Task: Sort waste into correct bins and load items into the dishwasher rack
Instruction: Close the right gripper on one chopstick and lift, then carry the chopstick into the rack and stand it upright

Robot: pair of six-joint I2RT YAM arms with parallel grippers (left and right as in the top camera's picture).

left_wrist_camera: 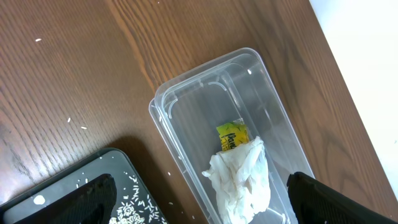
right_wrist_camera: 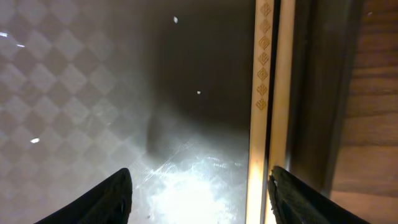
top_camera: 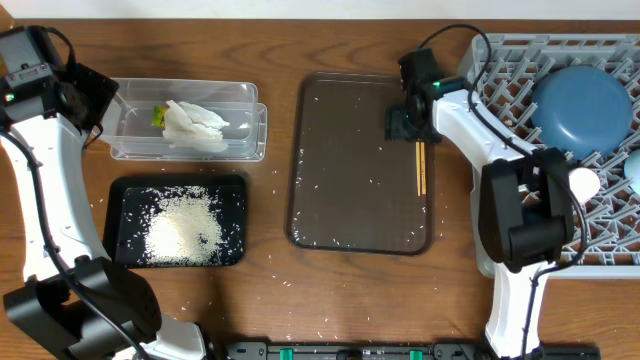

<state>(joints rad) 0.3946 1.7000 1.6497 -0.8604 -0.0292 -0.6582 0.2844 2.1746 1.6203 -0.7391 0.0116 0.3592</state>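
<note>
Currently the clear tub [top_camera: 245,125] holds tissue [top_camera: 195,127] and wrapper [top_camera: 158,117], the black tray [top_camera: 125,195] rice [top_camera: 185,230], the rack [top_camera: 610,230] a blue dish [top_camera: 582,108], while thin pale chopsticks [top_camera: 421,167] lie along the edge of the brown tray [top_camera: 350,170], left fingers [left_wrist_camera: 81,199] and right fingers [right_wrist_camera: 99,199] both apart.

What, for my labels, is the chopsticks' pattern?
Chopsticks: pale wood, gold diamonds; right wrist view.

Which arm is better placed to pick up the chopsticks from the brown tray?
The right. The right gripper hangs open directly over the chopsticks, close to the dishwasher rack. The left gripper is open too, but far away above the clear tub.
</note>
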